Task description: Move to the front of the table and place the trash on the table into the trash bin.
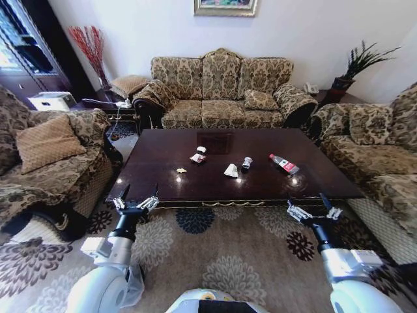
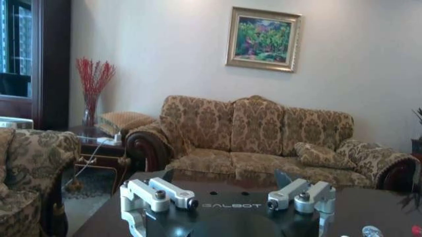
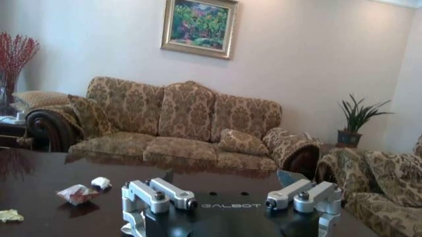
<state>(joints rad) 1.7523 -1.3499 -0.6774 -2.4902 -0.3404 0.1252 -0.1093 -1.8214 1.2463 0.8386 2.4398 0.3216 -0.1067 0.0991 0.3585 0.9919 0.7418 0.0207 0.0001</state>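
Glossy dark brown wooden table (image 1: pixel 260 186) stands just in front of me, so the driving seems done. On it, past its near edge, lie a clear plastic bottle with red label (image 1: pixel 284 164), a small dark can (image 1: pixel 247 163), a crumpled white paper (image 1: pixel 231 171), a red-white wrapper (image 1: pixel 198 158) and a yellowish scrap (image 1: pixel 181 171). My left gripper (image 1: pixel 137 193) and right gripper (image 1: pixel 314 202) hover at this near edge, jaws spread wide, grasping nothing. All picking is left.

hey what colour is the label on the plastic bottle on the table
Red, with a bit of white. The bottle shows best in the head view.
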